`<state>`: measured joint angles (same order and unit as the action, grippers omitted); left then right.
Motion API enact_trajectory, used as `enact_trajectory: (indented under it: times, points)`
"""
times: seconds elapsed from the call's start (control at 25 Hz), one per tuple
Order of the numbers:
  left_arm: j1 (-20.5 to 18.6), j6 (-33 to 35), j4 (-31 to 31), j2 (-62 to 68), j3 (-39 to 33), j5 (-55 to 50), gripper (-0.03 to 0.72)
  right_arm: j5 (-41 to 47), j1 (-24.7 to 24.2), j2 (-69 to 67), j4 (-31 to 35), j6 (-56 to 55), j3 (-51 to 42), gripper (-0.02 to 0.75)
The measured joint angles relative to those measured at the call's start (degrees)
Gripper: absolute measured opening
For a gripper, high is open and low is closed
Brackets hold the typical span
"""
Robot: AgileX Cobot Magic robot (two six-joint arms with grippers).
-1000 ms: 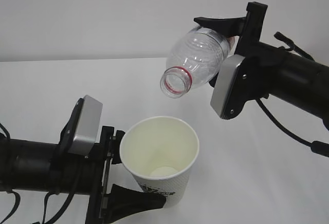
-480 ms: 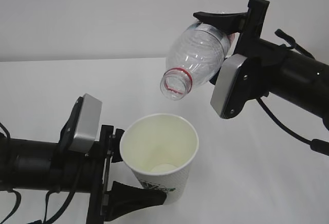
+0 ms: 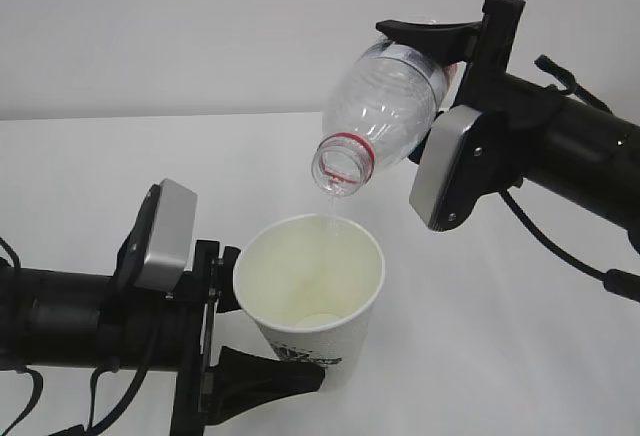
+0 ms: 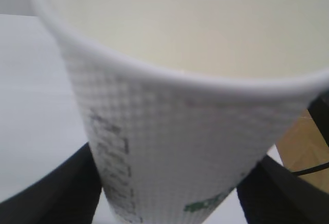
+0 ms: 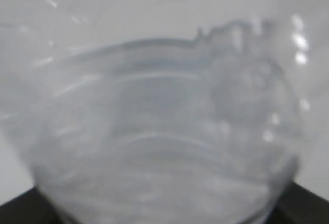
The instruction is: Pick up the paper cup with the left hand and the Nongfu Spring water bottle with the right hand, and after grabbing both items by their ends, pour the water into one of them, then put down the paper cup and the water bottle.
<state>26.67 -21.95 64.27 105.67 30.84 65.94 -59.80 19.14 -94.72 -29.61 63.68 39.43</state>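
Clear plastic, the Nongfu Spring water bottle (image 3: 385, 106) sits upper right of centre, its long axis slanting down-left, mouth lowest, a thin trickle of water (image 3: 330, 199) leaving it. I see my right hand (image 3: 455, 56) clamped across its base end. Directly below, the paper cup (image 3: 312, 296) stands mouth up, gripped low by my left hand (image 3: 235, 341). My left wrist view shows green lettering.

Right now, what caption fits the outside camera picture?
Tilted water bottle starts trickling into the paper cup.
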Motion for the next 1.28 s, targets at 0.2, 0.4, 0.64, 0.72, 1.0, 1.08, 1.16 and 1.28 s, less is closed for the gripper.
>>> enact_trajectory:
  times: [0.2, 0.4, 0.64, 0.72, 1.0, 1.08, 1.16, 1.28]
  points:
    - [0.0, 0.0, -0.6, 0.0, 0.0, 0.0, 0.555, -0.2, 0.0, 0.0, 0.0, 0.6, 0.0, 0.496]
    - [0.0, 0.0, -0.9, 0.0, 0.0, 0.0, 0.555, -0.5, 0.0, 0.0, 0.0, 1.1, 0.0, 0.496]
    - [0.0, 0.0, -0.8, 0.0, 0.0, 0.0, 0.555, -0.9, 0.0, 0.0, 0.1, 1.1, 0.0, 0.496]
    - [0.0, 0.0, -0.6, 0.0, 0.0, 0.0, 0.555, -0.9, 0.0, 0.0, 0.1, 1.2, 0.0, 0.496]
    - [0.0, 0.0, 0.9, 0.0, 0.0, 0.0, 0.555, -1.2, 0.0, 0.0, 0.2, 1.2, 0.0, 0.496]
    - [0.0, 0.0, 0.9, 0.0, 0.0, 0.0, 0.555, -1.2, 0.0, 0.0, 0.2, 1.2, 0.0, 0.496]
    - [0.0, 0.0, 0.9, 0.0, 0.0, 0.0, 0.555, -1.2, 0.0, 0.0, 0.2, 1.2, 0.0, 0.496]
    - [0.0, 0.0, 0.9, 0.0, 0.0, 0.0, 0.555, -1.2, 0.0, 0.0, 0.2, 1.2, 0.0, 0.496]
